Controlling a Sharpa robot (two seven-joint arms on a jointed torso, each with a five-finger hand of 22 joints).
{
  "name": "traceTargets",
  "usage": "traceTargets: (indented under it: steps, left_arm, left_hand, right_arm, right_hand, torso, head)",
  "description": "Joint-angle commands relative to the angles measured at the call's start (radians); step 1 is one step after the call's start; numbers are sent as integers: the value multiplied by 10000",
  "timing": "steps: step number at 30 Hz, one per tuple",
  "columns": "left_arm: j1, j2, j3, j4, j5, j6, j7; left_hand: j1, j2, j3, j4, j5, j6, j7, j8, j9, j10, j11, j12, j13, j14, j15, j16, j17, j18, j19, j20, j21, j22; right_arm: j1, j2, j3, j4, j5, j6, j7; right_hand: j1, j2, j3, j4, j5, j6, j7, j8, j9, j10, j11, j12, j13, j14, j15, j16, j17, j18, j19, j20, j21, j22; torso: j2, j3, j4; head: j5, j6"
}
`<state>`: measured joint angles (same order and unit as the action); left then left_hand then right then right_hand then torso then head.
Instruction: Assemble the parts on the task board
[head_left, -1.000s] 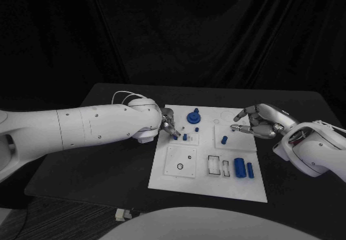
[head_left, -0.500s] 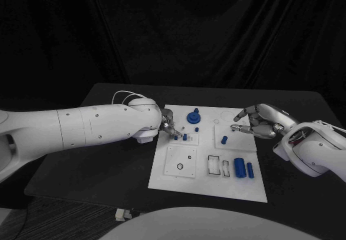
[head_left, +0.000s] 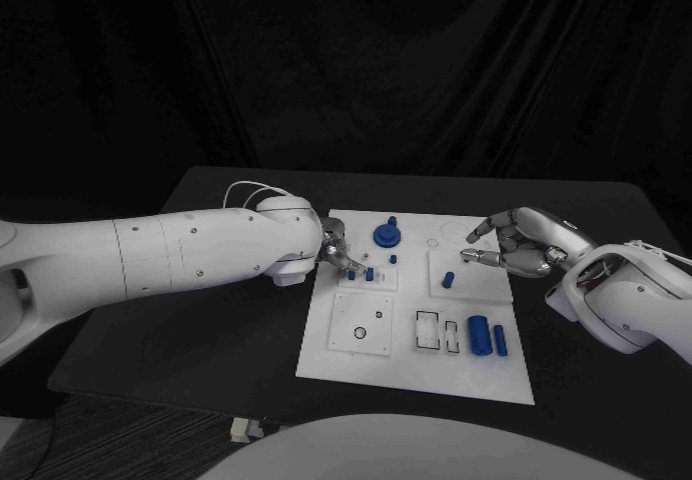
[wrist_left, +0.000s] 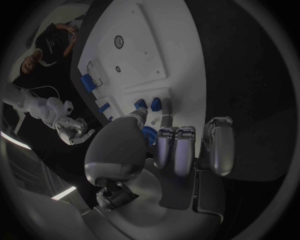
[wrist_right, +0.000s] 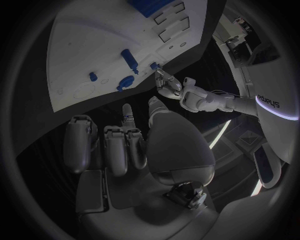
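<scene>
The white task board (head_left: 411, 350) lies mid-table. At its left edge my left hand (head_left: 339, 250) reaches in, fingers stretched out, with a fingertip (wrist_left: 165, 107) beside two small blue pegs (head_left: 371, 272) (wrist_left: 155, 104) standing in the board; nothing sits in its grasp. A blue round knob (head_left: 387, 236) (wrist_left: 149, 135) stands just beyond that hand. My right hand (head_left: 512, 243) hovers over the board's far right part, thumb and fingers apart and empty, just above a blue peg (head_left: 449, 280). Two blue cylinders (head_left: 488, 333) lie at the near right. The right wrist view shows the knob (wrist_right: 125, 82) and a peg (wrist_right: 128, 57).
The black table (head_left: 216, 320) has bare surface to the left and right of the board. The board's near left square plate (head_left: 361, 325) carries only small holes. My left arm (head_left: 159, 255) lies low across the table's left side.
</scene>
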<state>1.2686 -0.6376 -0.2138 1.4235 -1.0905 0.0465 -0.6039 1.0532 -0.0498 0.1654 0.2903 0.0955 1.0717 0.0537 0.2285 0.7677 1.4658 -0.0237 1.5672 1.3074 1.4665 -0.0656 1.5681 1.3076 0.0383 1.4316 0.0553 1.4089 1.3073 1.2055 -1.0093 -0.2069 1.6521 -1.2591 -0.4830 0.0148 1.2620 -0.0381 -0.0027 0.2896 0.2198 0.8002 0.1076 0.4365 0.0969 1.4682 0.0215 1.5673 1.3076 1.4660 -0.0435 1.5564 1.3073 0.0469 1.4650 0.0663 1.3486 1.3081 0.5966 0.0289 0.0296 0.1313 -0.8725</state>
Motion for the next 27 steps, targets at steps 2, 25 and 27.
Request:
traceTargets:
  steps: [2, 25, 27]
  left_arm:
    - [-14, -80, 7, 97, 13, -270, 178]
    - [961, -1317, 17, 1090, -7, -4230, 3697]
    - [1021, -1259, 16, 995, -140, -4371, 4337]
  left_hand:
    - [-501, 43, -466, 21, 197, -72, -21, 88, 47, 1050, 90, 36, 2634, 1043, 101, 27, 2632, 90, -50, 21, -78, 2006]
    - [1212, 540, -1695, -76, 2192, -1096, 63, 531, 799, 1050, 166, 36, 2634, 1043, 170, 27, 2632, 187, -487, 46, -485, 1863]
    - [1760, 444, -1685, -117, 2082, -1171, 86, 546, 786, 1050, 189, 36, 2634, 1043, 206, 27, 2632, 187, -516, 78, -476, 1866]
  right_arm:
    - [-24, -11, 6, 19, -19, 18, -119]
    - [-23, -103, 6, 54, 18, -204, 64]
    - [-23, -117, 6, 68, 22, -239, 92]
  right_hand:
    - [102, 17, -34, -24, 66, 57, 17, -58, -9, 1021, 64, 30, 2623, 961, 45, -59, 2308, 89, -31, 39, -39, 1877]
    - [93, 24, -44, -12, 73, 58, 19, -60, -12, 1026, 65, 35, 2632, 966, 46, -48, 2326, 87, -25, 40, -31, 1881]
    - [93, 24, -44, -12, 73, 58, 19, -60, -12, 1026, 65, 35, 2632, 966, 46, -48, 2326, 87, -25, 40, -31, 1881]
  torso:
    - [7, 1, 0]
    - [-9, -2, 1]
    - [-6, -3, 1]
  head:
    - [3, -1]
    - [-42, -1]
    - [-52, -1]
